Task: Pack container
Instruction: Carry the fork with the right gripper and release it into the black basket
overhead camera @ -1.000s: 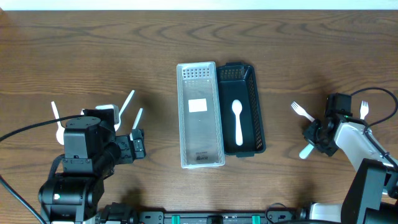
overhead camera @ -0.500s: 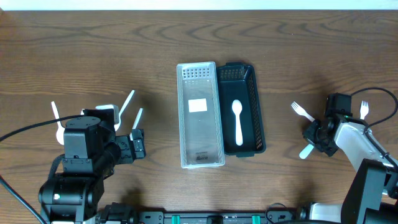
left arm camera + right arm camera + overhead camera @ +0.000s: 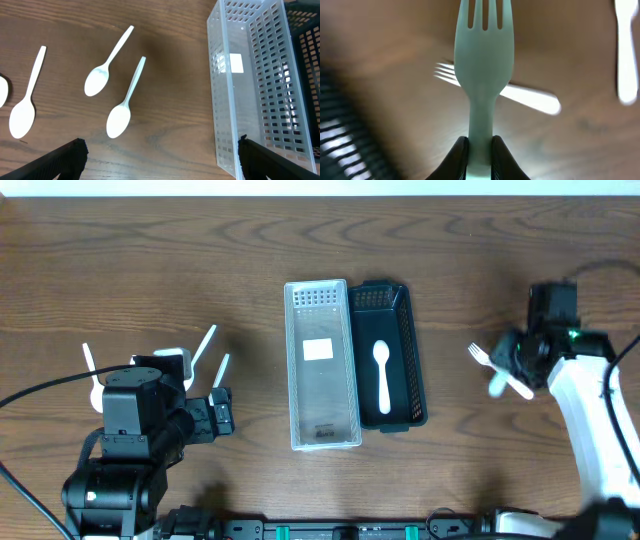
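My right gripper (image 3: 517,368) (image 3: 480,150) is shut on the handle of a white plastic fork (image 3: 484,55) and holds it above the table, right of the black basket (image 3: 416,370). The held fork shows in the overhead view (image 3: 497,386). A white spoon (image 3: 382,375) lies in the black basket. The clear basket (image 3: 291,370) beside it holds only a white label. My left gripper (image 3: 221,413) (image 3: 160,160) is open and empty beside three white spoons (image 3: 125,102), left of the clear basket (image 3: 220,100).
A second fork (image 3: 479,355) (image 3: 520,95) lies on the table under the held one. A further white utensil (image 3: 625,55) lies at the right. More spoons (image 3: 205,345) lie by the left arm.
My right gripper has risen with the fork and moved toward the far side of the table. The left arm has not moved.
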You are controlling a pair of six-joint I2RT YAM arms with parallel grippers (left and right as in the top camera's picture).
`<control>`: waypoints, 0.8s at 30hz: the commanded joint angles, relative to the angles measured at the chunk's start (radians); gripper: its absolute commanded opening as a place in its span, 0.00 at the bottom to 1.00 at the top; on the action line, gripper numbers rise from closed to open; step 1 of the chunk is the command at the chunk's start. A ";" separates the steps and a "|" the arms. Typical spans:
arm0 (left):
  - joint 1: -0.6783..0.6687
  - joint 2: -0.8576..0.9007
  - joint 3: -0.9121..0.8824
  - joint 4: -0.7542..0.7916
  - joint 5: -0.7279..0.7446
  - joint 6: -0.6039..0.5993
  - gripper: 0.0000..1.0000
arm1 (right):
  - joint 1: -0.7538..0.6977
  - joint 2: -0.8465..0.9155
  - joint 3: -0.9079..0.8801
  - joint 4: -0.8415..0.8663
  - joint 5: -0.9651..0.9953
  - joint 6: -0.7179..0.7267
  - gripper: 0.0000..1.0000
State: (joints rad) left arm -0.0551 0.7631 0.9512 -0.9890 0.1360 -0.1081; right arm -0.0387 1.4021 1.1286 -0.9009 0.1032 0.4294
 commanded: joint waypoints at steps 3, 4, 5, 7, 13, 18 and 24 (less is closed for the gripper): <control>0.000 0.001 0.015 -0.001 0.010 -0.005 0.98 | 0.204 -0.028 0.107 -0.051 -0.029 -0.135 0.03; 0.000 0.001 0.015 -0.001 0.010 -0.005 0.98 | 0.240 -0.028 0.108 -0.051 -0.029 -0.134 0.03; 0.000 0.001 0.015 -0.001 0.010 -0.005 0.98 | 0.281 -0.027 0.107 -0.051 -0.029 -0.126 0.04; 0.000 0.001 0.015 -0.002 0.010 -0.005 0.98 | 0.349 -0.012 0.107 -0.045 -0.029 -0.107 0.04; 0.000 0.001 0.015 -0.002 0.010 -0.005 0.98 | 0.494 0.115 0.107 0.006 -0.029 -0.092 0.05; 0.000 0.001 0.015 -0.002 0.010 -0.005 0.98 | 0.536 0.274 0.107 0.058 -0.032 -0.094 0.05; 0.000 0.001 0.015 -0.002 0.010 -0.005 0.98 | 0.546 0.351 0.107 0.111 -0.035 -0.142 0.26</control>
State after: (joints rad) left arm -0.0551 0.7631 0.9512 -0.9886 0.1360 -0.1081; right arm 0.4953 1.7550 1.2312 -0.7952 0.0624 0.3233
